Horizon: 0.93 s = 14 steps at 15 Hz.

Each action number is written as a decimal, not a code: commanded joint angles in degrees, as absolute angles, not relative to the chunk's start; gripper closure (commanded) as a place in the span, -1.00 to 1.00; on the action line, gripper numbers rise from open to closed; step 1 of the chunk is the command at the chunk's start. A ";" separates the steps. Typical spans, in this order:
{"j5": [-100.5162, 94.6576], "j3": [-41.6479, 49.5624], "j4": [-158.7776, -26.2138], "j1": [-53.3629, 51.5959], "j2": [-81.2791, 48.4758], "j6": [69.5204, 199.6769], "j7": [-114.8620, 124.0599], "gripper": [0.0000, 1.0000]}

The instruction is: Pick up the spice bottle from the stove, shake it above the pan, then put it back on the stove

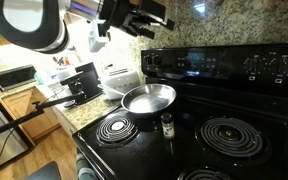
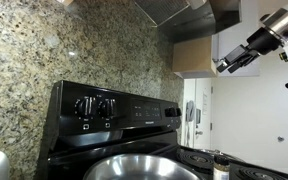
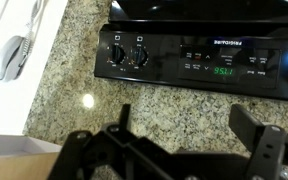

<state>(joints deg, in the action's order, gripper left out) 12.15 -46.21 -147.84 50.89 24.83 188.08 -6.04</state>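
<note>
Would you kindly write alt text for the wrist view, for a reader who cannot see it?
The open gripper, holding nothing, frames the bottom edge, pointed at the black stove, which shows two knobs at left and a lit green display. Speckled granite lies left of and below it.

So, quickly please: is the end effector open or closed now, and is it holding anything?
End effector: open, holding nothing.
</note>
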 commanded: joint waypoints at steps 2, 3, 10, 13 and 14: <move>12.15 -47.30 -147.96 52.11 25.64 187.55 -6.04 -1.00; 12.15 -47.34 -148.04 52.12 25.89 187.50 -6.04 -1.00; 9.05 -47.58 -149.81 51.76 15.94 202.25 -8.34 -1.00; 3.50 -44.36 -145.40 48.96 11.65 199.76 -5.49 -1.00; 1.91 -43.28 -144.03 48.17 8.91 199.15 -5.71 -1.00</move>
<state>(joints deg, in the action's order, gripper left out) 5.90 -46.06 -148.78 50.42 15.83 199.13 -6.00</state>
